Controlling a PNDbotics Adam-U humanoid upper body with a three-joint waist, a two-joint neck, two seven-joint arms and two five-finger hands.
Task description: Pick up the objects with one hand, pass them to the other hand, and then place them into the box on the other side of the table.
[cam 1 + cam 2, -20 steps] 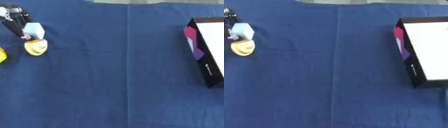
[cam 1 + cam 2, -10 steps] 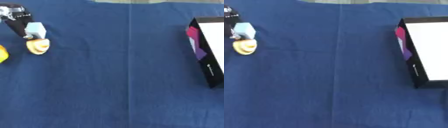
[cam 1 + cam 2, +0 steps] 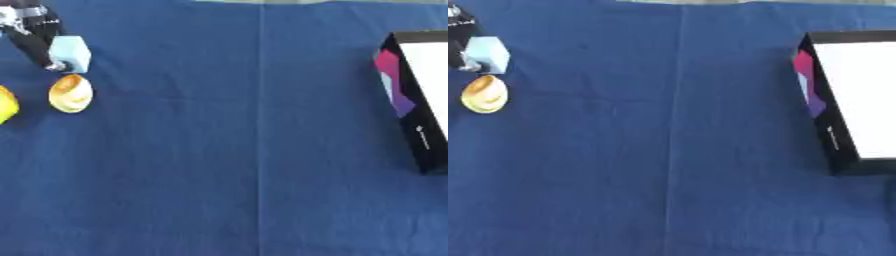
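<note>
Smooth pale-blue block, creased cloth

The table is looked down on steeply from the head by both eyes. Nearly the same blue stretch is shared, seen from fairly near. More of the box is taken in by the right eye, more of the left edge by the left.

The picture's edge cuts the left hand, a yellow object and the box.
</note>
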